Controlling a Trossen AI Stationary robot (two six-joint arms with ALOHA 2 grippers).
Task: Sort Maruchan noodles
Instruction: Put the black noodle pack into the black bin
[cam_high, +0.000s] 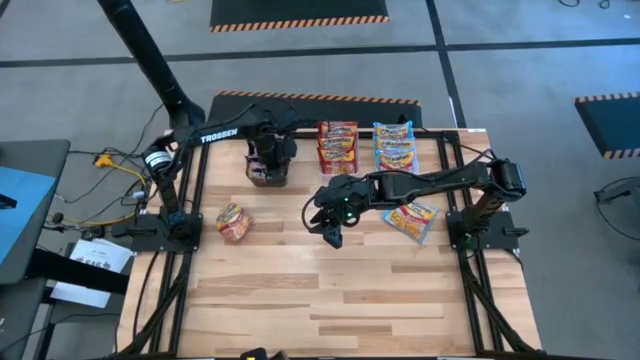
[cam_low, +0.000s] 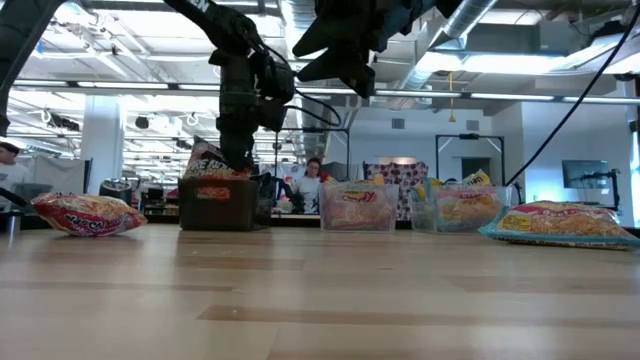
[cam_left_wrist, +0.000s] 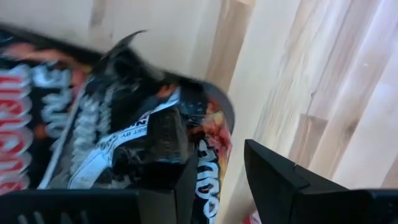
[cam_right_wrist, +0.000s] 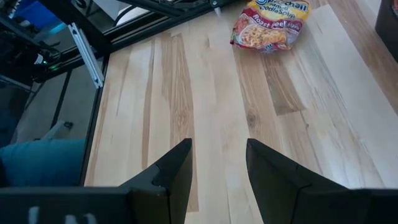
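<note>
Dark Maruchan noodle packets (cam_left_wrist: 124, 124) stand crumpled in a black bin (cam_low: 215, 205) at the table's far left. My left gripper (cam_left_wrist: 221, 152) hangs open just above them, pointing down; in the high view my left gripper (cam_high: 268, 162) covers the bin. A red-orange packet (cam_high: 235, 222) lies flat on the table's left. A blue-yellow packet (cam_high: 412, 218) lies flat on the right. My right gripper (cam_high: 330, 228) hovers open over the table's middle with nothing between its fingers (cam_right_wrist: 180, 165).
Two clear bins stand at the far edge, one (cam_high: 338, 146) with red-orange packets and one (cam_high: 395, 146) with blue-yellow packets. The near half of the wooden table (cam_high: 330, 300) holds no objects. Black frame rails (cam_high: 190, 200) run along both sides.
</note>
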